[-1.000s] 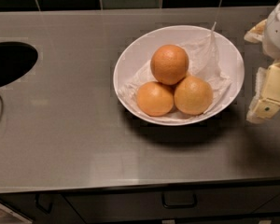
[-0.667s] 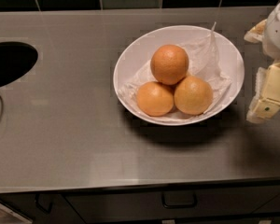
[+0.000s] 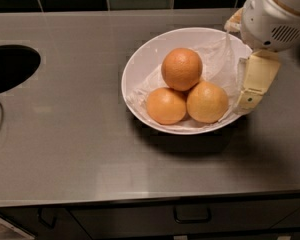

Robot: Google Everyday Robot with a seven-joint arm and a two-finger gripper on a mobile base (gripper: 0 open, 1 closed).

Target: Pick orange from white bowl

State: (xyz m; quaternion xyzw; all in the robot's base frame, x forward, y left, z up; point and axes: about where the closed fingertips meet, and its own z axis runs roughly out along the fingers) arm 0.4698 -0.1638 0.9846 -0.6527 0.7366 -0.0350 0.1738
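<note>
The orange (image 3: 182, 69) is seen in the white bowl (image 3: 140, 66), stacked on two paler oranges (image 3: 166, 105) and touching both, above a crumpled white liner (image 3: 217, 59). The hand (image 3: 236, 66) is held at the bowl's right rim, spread wide with nothing gripped. One finger (image 3: 255, 81) is seen over that rim. The bowl is carried on the grey table (image 3: 80, 149), and a dark round opening (image 3: 10, 66) is seen well to its left.
</note>
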